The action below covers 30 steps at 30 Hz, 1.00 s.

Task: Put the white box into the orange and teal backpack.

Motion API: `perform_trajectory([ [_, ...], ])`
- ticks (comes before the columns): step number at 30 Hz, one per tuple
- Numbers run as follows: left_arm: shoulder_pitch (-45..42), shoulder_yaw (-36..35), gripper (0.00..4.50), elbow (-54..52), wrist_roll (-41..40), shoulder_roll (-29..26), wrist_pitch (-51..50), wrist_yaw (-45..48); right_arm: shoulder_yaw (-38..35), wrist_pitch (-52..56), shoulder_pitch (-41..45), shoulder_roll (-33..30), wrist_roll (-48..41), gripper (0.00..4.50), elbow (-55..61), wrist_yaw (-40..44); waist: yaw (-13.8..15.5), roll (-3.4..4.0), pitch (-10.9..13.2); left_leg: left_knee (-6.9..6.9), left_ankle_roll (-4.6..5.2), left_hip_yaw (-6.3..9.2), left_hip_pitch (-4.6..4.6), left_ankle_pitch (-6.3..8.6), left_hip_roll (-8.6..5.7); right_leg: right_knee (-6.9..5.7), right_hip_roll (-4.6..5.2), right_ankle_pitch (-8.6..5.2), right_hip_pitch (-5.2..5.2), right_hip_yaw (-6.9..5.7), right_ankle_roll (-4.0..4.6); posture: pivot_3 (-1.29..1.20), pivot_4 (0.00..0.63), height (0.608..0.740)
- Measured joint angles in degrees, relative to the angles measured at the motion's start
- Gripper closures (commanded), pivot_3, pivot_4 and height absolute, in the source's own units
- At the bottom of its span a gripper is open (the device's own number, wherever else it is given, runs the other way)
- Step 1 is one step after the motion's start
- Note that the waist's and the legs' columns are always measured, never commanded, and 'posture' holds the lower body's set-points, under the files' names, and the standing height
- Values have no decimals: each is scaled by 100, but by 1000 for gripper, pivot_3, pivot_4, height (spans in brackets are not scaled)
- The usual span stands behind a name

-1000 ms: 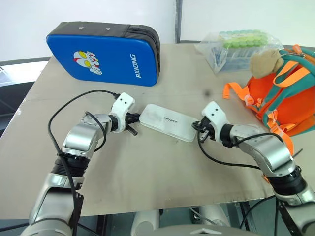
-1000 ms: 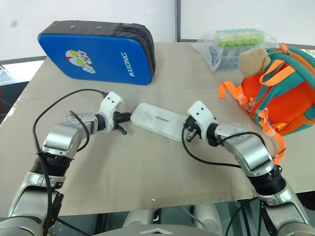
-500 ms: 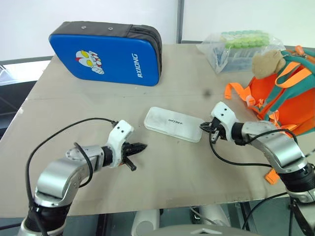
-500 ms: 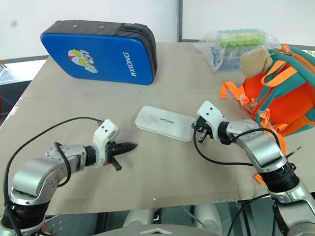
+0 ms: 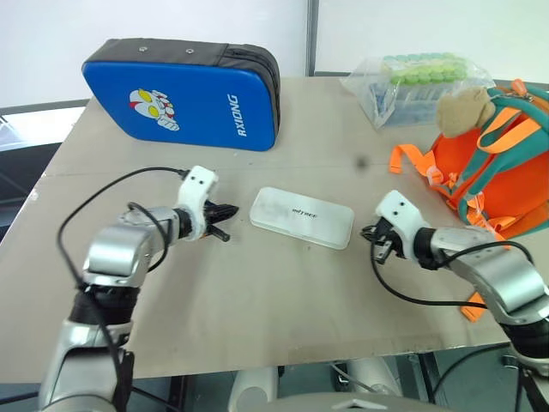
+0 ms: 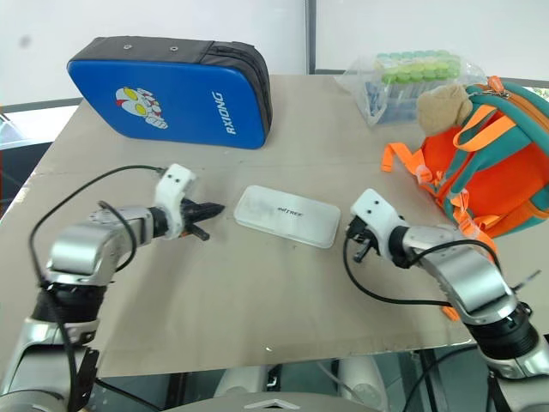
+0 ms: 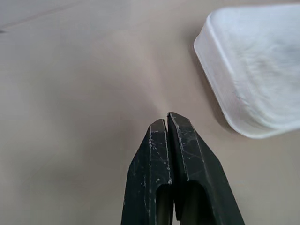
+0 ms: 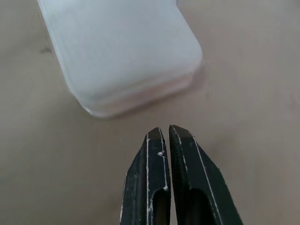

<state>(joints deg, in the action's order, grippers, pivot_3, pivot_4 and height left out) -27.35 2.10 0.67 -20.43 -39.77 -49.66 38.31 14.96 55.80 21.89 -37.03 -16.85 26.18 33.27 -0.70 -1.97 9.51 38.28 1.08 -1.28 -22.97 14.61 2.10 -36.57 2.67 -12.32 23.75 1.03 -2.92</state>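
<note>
The flat white box [image 5: 301, 217] with small dark lettering lies on the table between my two grippers, touched by neither. My left gripper [image 5: 230, 210] is shut and empty, its tips a short gap from the box's left end [image 7: 243, 75]. To the right of the box's other end [image 8: 126, 56], my right gripper [image 5: 371, 233] is shut too, holding nothing. The orange and teal backpack [image 5: 497, 163], with orange straps and a tan plush toy [image 5: 463, 110], lies at the table's right edge.
A big blue padded case [image 5: 184, 93] with a cartoon print stands at the back left. A clear bag of green-capped tubes [image 5: 416, 81] lies at the back right, behind the backpack. Bare table [image 5: 257, 318] stretches in front of the box.
My left gripper swung from the box's left end out toward the front, then back close to that end. My right gripper drew back to the right, off the box's right end.
</note>
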Motion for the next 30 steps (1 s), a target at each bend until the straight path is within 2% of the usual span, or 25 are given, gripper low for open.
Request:
perform_trajectory([
  [3,-430,442,4458,585,344,106,601,342,300,-109,233,125,211,4471,-325,-1,44,1,0,-1,0,4,-1,0,0,0,1,8,-1,-7,-14,0,150,740],
  [8,-446,695,4458,419,494,50,694,673,547,-418,401,-17,514,4471,-620,163,49,1,0,0,0,-2,-2,0,0,5,3,10,-2,1,-18,0,150,740],
  [10,-275,691,4458,101,493,8,575,705,562,-540,451,-92,619,4471,-729,270,41,1,0,0,0,-2,-3,0,0,6,4,9,-2,0,-19,0,150,740],
  [14,704,410,4458,-1324,291,-105,11,563,704,-1115,622,-354,913,4471,-1107,642,-27,5,0,-8,1,5,1,1,6,8,4,9,2,13,-21,0,150,740],
  [17,1424,28,4458,-2479,-48,58,-753,238,703,-1540,677,-484,1094,4471,-1350,918,-10,5,0,-9,1,6,1,2,5,6,3,6,2,7,-24,0,150,740],
  [21,1983,-550,4458,-3117,-423,381,-1381,-91,695,-1980,650,-499,1198,4471,-1406,1134,-8,5,1,-8,1,8,2,2,5,4,2,6,1,2,-24,0,150,740],
  [22,2201,-891,3928,-3225,-684,548,-1618,-130,692,-2209,597,-497,1219,4500,-1443,1201,-14,5,1,-7,1,10,5,2,6,4,2,6,0,4,-24,0,150,740],
  [23,2262,-1077,3667,-3243,-818,615,-1760,-141,693,-2288,570,-496,1224,4500,-1487,1244,-11,4,2,-6,1,10,4,2,5,2,2,6,0,2,-23,0,150,740],
  [25,2300,-1769,2693,-3238,-1295,669,-2239,-86,692,-2437,508,-499,1230,4500,-1600,1347,-5,1,4,0,1,9,5,1,5,-2,2,-6,-1,-7,-3,0,150,740],
  [30,2448,-2862,298,-2843,-1854,-7,-2901,187,520,-2661,438,-535,1223,4500,-1716,1488,-13,7,6,1,0,11,15,1,5,-13,2,-8,-1,-1,-1,0,150,740],
])
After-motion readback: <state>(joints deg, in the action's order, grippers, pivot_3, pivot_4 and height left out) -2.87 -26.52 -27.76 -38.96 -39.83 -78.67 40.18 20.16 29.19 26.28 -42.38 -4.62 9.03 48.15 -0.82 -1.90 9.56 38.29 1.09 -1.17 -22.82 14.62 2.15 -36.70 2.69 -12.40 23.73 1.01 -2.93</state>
